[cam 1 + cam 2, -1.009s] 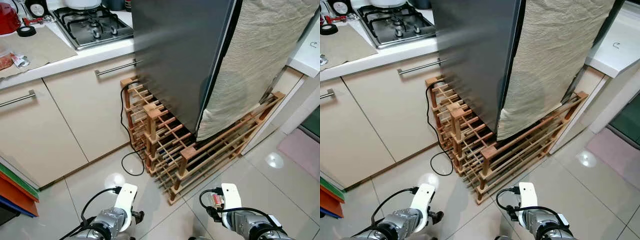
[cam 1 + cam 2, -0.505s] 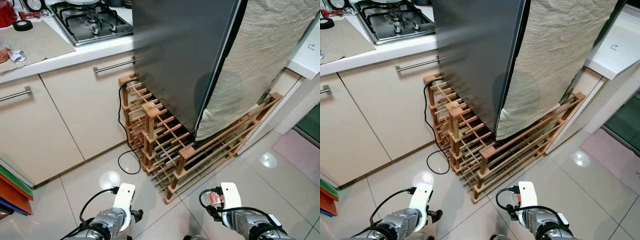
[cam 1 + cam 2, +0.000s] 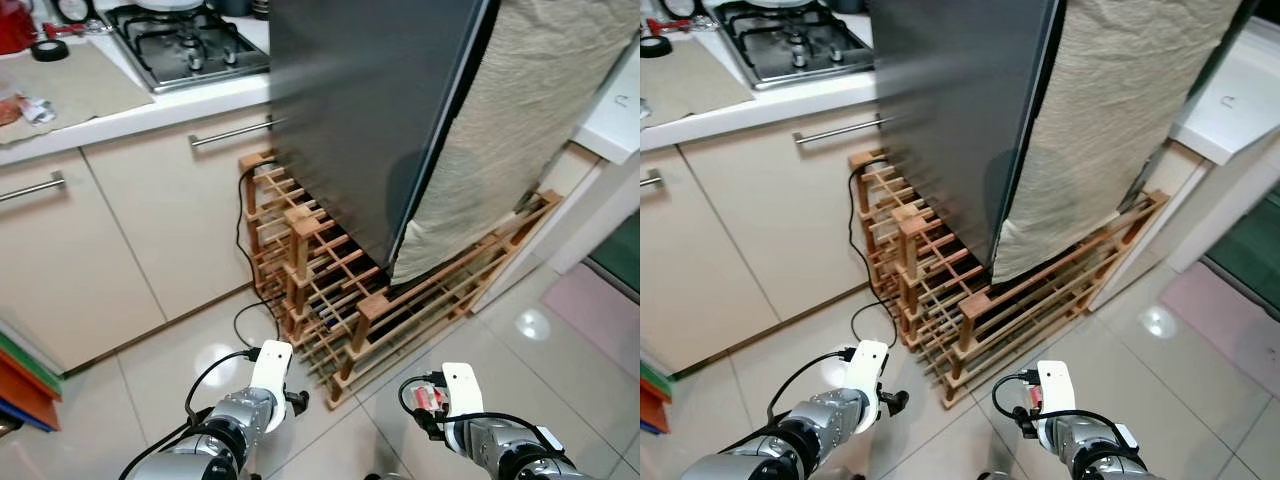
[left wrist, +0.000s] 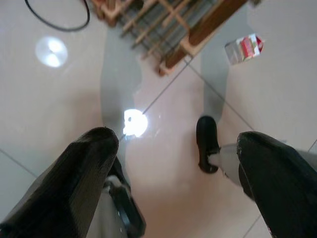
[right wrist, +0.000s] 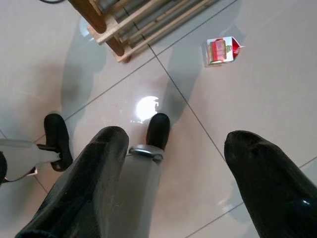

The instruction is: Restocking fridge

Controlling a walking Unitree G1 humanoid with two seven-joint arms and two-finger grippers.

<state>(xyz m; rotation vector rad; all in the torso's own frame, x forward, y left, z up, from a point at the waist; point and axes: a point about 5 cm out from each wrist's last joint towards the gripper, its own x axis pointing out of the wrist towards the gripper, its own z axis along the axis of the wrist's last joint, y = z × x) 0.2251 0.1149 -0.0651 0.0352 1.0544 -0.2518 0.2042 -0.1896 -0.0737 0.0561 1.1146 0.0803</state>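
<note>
A tall dark grey fridge stands shut, with a beige cloth draped over its right side. It rests on a low wooden rack. A small red and white carton stands on the floor tiles near the rack's corner, also caught in the left wrist view as the carton. Both arms hang low in front of me, the left arm and the right arm. The left gripper points down at the floor, open and empty. The right gripper does the same, open and empty.
A counter with a gas hob and cream cabinets runs along the left. A black cable loops on the floor by the rack. Coloured boards lean at far left; a pink mat lies at right. My black feet stand below the grippers.
My left arm has swung forward and to the right, closer to the rack. The right arm holds its place. The view has shifted slightly.
</note>
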